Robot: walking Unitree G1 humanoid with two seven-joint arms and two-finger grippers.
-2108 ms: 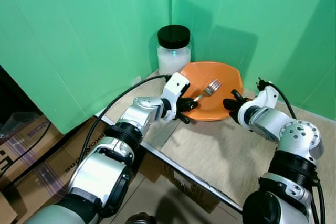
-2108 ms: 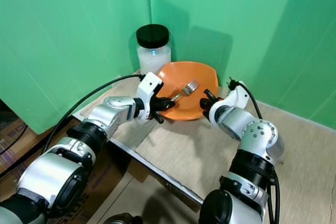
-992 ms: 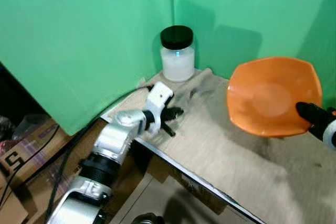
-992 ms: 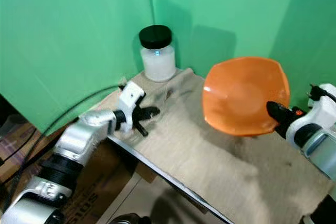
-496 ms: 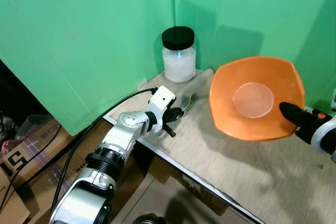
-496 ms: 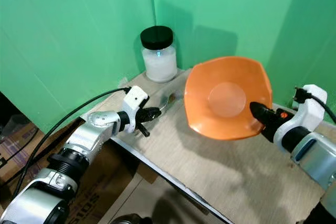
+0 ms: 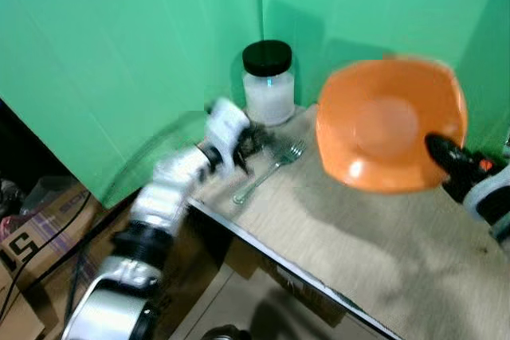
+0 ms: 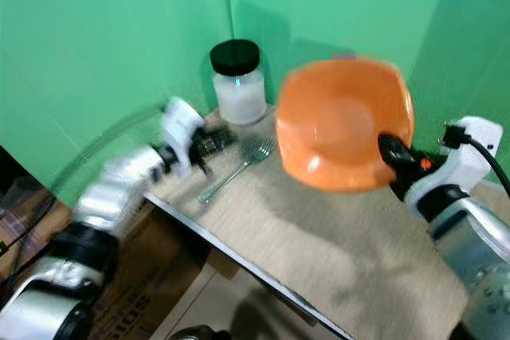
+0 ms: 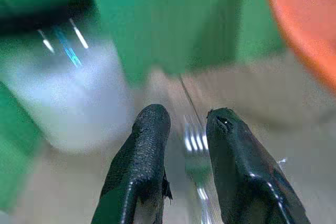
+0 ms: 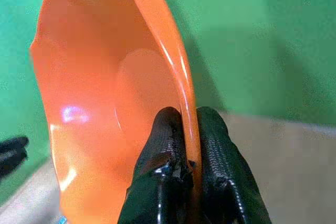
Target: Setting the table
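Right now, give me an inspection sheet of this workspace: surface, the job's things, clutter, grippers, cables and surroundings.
Surface: table covered with a beige cloth.
Job's things: orange plate held tilted above the table; fork lying flat on the cloth, tines toward the jar.
Clutter: white jar with black lid upright at the back corner.
Grippers: right gripper clamps the plate's rim between its fingers; left gripper open, blurred, near the jar, above the fork's tines.
Cables: black cable on the right wrist.
Surroundings: green backdrop panels behind; cardboard boxes on the floor at the left.
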